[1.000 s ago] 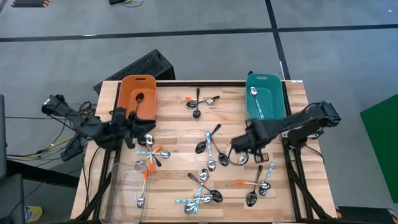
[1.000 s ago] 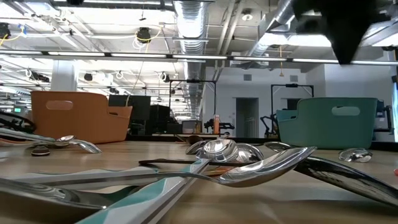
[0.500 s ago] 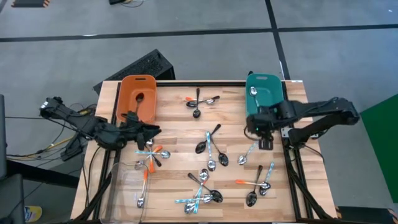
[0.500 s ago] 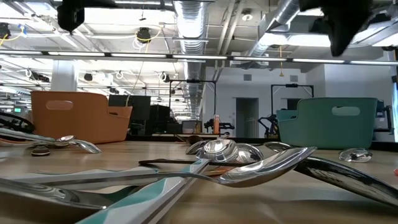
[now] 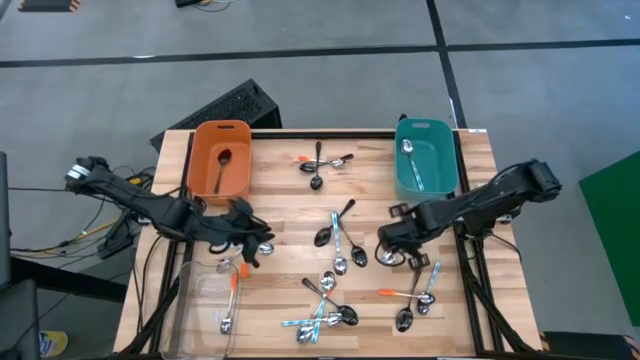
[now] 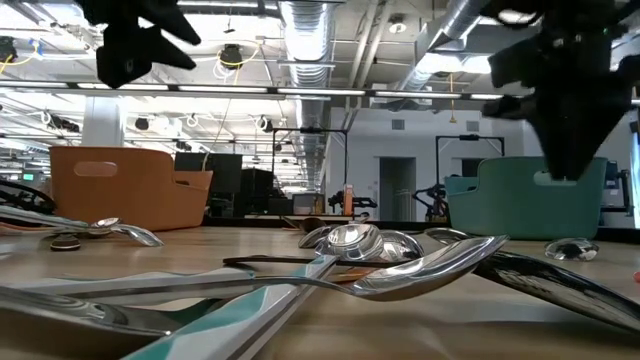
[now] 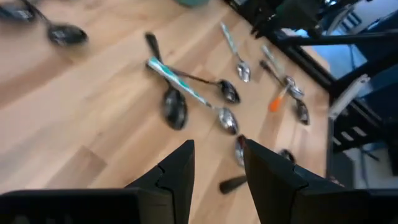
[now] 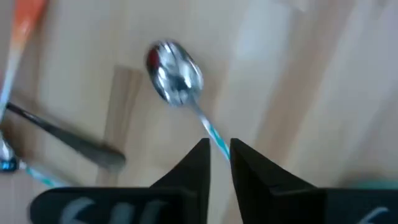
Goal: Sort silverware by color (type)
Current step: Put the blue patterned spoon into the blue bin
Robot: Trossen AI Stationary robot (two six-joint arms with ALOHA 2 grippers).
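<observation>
Silverware, chiefly a light-blue-handled metal spoon (image 8: 179, 87), lies on the wooden counter (image 5: 280, 205) right of centre beneath the right end effector (image 8: 219, 155), fingers narrow astride its handle; left end effector (image 7: 217, 163) hovers part-open; thin handle may slip.

Right gripper (image 5: 388, 248) back down over blue-handled spoon (image 8: 185, 93); left gripper (image 5: 250, 226) advanced.

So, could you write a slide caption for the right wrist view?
Right claw poised over a blue-handled spoon lying on the wooden table.
</observation>
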